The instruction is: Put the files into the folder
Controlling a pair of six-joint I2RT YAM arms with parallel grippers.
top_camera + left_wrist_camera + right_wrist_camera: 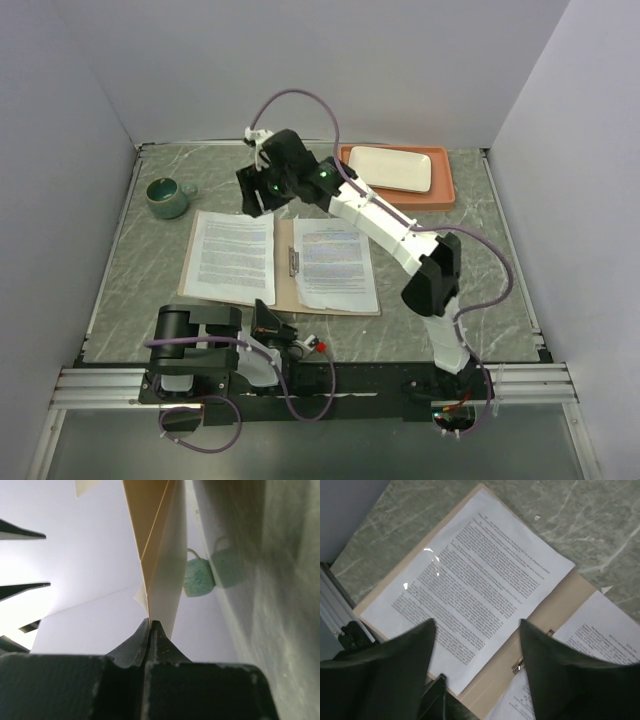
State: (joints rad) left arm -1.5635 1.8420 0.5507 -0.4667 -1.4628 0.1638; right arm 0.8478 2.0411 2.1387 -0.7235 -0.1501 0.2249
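Lying flat on the open folder (286, 285), the files (232, 255) are two printed sheets, one per flap, w/ a metal clip (292, 262) on the crease between them. Left gripper (268, 318) sits at the folder's near edge, close to the crease. Its wrist view shows the jaws clenched on thin tan card (145, 510) plus a pale sheet (167, 570), both rising straight ahead of the fingertips. So it's grasping the folder edge, prob. w/ paper too. Right gripper (258, 190) hangs above the far end of the left flap, jaws spread, holding nothing. The paper is directly below it, no contact visible.

Key relation, as I read it: the crease runs straight away from the left gripper toward the right one. The pinched flap would have to swing sideways over that line to close onto the other sheet. Left arm is nearer and has the hold.

Right wrist view gives what the top can't: glare spots on the paper below, i.e. the glossy sleeve (475, 575). Left wrist view alone shows the pinch, plus a green mug (200, 577) beyond the paper. Top view puts the mug off to the right gripper's left.
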